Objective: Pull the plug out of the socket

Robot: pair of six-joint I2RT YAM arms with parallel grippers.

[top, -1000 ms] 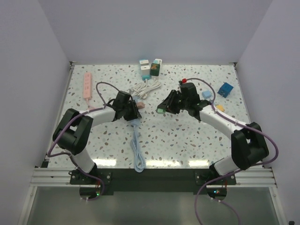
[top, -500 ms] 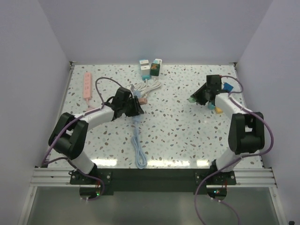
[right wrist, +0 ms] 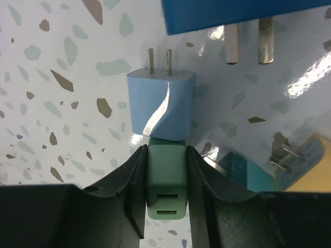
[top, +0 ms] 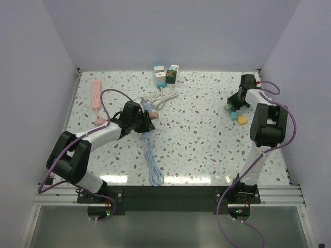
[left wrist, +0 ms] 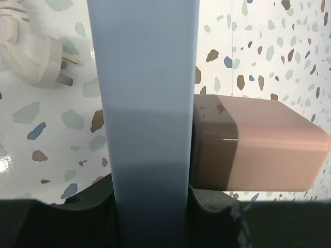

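Observation:
My left gripper point(top: 141, 121) is shut on a light blue socket strip point(left wrist: 147, 119), which stands upright between its jaws in the left wrist view. A pink plug point(left wrist: 253, 151) sits against the strip's right side; it also shows in the top view point(top: 154, 114). My right gripper point(top: 232, 105) is at the far right of the table, shut on a small green plug point(right wrist: 166, 178). The green plug hangs just above a light blue two-pin plug point(right wrist: 161, 106) lying on the table.
A dark blue adapter point(right wrist: 243, 13), a yellow plug point(right wrist: 306, 155) and a teal block point(right wrist: 243, 173) lie around the right gripper. A white plug point(left wrist: 31, 57) and white cable point(top: 160, 97) lie by the strip. A pink strip point(top: 96, 93) and two adapters point(top: 165, 75) are at the back.
My right arm has swung from the table's middle to the far right edge, carrying the green plug. My left gripper has shifted slightly with the blue strip.

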